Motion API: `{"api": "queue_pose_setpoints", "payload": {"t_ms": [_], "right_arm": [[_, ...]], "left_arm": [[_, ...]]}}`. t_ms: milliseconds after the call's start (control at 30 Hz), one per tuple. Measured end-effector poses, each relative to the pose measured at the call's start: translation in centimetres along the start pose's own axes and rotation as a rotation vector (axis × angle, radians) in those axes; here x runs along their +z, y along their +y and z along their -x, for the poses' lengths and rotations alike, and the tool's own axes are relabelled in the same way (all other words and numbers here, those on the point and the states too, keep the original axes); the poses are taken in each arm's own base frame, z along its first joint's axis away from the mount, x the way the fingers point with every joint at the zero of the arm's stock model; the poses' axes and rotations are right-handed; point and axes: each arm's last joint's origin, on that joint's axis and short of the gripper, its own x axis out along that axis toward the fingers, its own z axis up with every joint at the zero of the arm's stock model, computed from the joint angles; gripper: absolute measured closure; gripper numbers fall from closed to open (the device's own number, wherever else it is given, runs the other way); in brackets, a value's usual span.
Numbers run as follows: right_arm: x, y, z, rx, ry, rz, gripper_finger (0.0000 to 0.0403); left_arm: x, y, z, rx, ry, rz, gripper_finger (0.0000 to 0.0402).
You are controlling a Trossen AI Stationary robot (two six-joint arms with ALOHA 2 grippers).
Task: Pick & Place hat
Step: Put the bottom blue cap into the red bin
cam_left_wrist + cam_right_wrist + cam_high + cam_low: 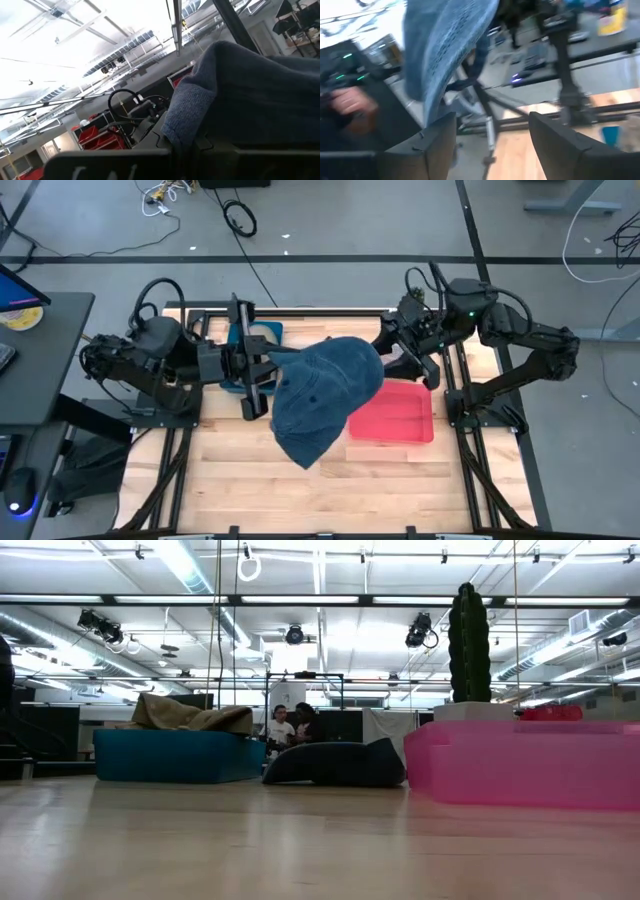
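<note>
A blue denim cap (pixel 325 395) hangs high above the table's middle. It looks large in the high view and hides part of the pink tray (pixel 405 420). My left gripper (pixel 262 375) sits at the cap's left edge and is shut on it. In the left wrist view the denim (pixel 240 95) fills the right half of the frame right in front of the fingers. My right gripper (pixel 412 362) is open just right of the cap. In its wrist view (pixel 492 145) the cap (pixel 445 45) hangs over one finger (pixel 437 145); I cannot tell whether they touch. The low view shows no cap. My left gripper holds the cap at its left edge (pixel 282 376), coming in level from the table's left. The cloth (pixel 187 125) runs down between the fingers, and the gripper's own body hides the exact spot. The cap is lifted clear of the table, hanging out to the right of the fingers.
A blue bin (pixel 262 338) stands at the far left behind my left gripper, with a tan heap (pixel 190 715) on it in the low view. The pink tray's wall (pixel 520 765) stands at the right. A dark lump (pixel 335 762) shows between them. Bare wood (pixel 300 495) lies toward the near edge.
</note>
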Motion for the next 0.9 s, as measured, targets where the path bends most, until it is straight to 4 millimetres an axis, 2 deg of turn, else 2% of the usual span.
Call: {"api": "queue_pose_setpoints", "payload": {"t_ms": [133, 300, 533, 900], "right_arm": [[-0.2, 0.0, 0.2, 0.094, 0.056, -0.010, 0.0151], [-0.6, -0.3, 0.4, 0.125, 0.120, -0.029, 0.0155], [0.2, -0.1, 0.1, 0.151, 0.040, 0.021, 0.0156], [0.6, -2.0, 0.8, 0.014, 0.014, -0.021, 0.0156]], "left_arm": [[0.2, 0.2, 0.2, 0.003, -0.003, -0.023, 0.0391], [0.7, 0.6, 0.7, 0.013, -0.018, -0.016, 0.0391], [0.7, 0.5, 0.7, 0.011, -0.018, -0.016, 0.0391], [0.7, 0.5, 0.7, 0.009, -0.019, -0.012, 0.0391]]}}
